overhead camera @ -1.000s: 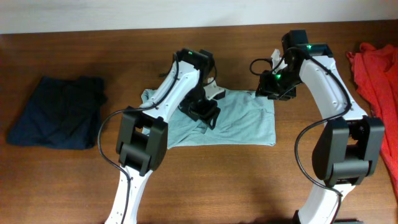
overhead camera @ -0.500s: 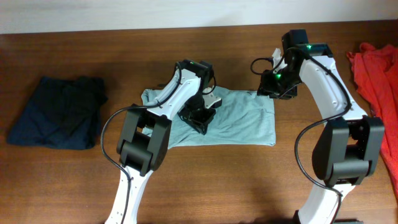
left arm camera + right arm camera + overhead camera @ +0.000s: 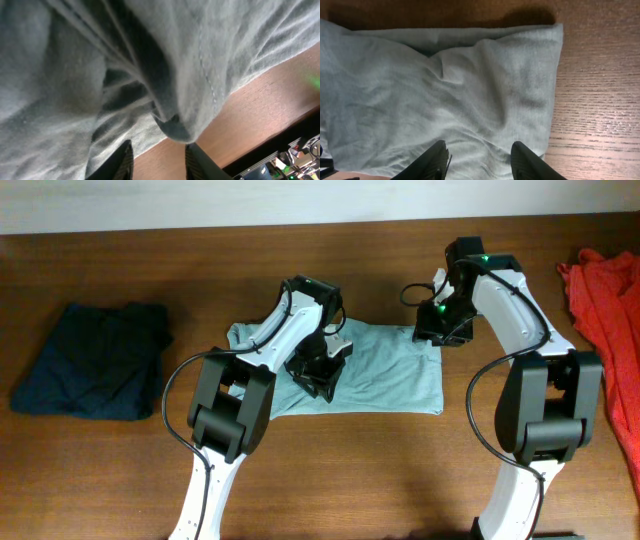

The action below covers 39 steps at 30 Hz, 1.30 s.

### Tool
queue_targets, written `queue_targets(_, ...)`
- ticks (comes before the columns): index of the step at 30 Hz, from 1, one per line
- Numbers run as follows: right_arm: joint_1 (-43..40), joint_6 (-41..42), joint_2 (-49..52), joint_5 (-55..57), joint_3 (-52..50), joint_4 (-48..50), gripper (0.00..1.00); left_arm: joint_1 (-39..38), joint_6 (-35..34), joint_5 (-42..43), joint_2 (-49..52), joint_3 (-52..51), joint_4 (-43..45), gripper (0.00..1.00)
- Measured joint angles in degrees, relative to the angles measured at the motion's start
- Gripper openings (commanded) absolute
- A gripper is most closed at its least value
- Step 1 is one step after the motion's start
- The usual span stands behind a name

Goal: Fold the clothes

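The pale grey-blue T-shirt (image 3: 385, 375) lies partly folded in the middle of the table. My left gripper (image 3: 318, 370) is low over its left-middle part. In the left wrist view bunched shirt fabric (image 3: 150, 65) fills the frame, and a hanging fold (image 3: 175, 127) ends just above the fingertips. The left gripper (image 3: 159, 162) is open, with bare wood showing in the gap. My right gripper (image 3: 440, 330) hovers at the shirt's far right corner. The right gripper (image 3: 479, 160) is open too, spread above wrinkled shirt cloth (image 3: 445, 85) with nothing pinched.
A dark navy garment (image 3: 95, 360) lies bunched at the left of the table. A red-orange garment (image 3: 605, 290) sits at the right edge. Brown wood table (image 3: 350, 470) shows in front of the shirt. A pale wall runs along the far edge.
My left gripper has slid a little down over the shirt, and the cloth under it has bunched. The right gripper has lowered slightly at the shirt's corner.
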Motion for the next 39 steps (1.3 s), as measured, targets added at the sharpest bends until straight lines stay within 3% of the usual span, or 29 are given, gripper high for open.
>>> queue_targets(14, 0.0, 0.02, 0.0, 0.0, 0.0, 0.2, 0.46, -0.7, -4.31, 0.22, 0.0, 0.0, 4.63, 0.41)
queue_targets(16, 0.0, -0.04, 0.0, 0.0, 0.0, 0.2, 0.46, -0.81, -4.63, 0.22, 0.0, 0.0, 5.22, 0.28)
queue_targets(17, 0.0, 0.02, 0.0, 0.0, 0.0, 0.17, 0.46, -0.85, -4.74, 0.22, 0.0, 0.0, 5.51, 0.11)
queue_targets(18, 0.0, -0.02, 0.0, 0.0, 0.0, 0.15, 0.46, -0.85, -5.18, 0.24, 0.0, 0.0, 5.57, 0.03)
queue_targets(24, 0.0, -0.09, 0.02, 0.0, 0.0, -1.42, 0.46, -0.85, -5.35, 0.26, 0.0, 0.0, 4.37, 0.01)
queue_targets(32, 0.0, -0.72, 0.02, 0.48, 0.0, -0.13, 0.13, -0.85, -5.35, 0.28, 0.0, 0.0, -1.36, 0.01)
queue_targets(39, 0.0, 0.33, 0.13, 0.83, -0.63, 0.66, 0.04, -0.85, -5.35, 0.26, 0.0, 0.0, -0.85, 0.01)
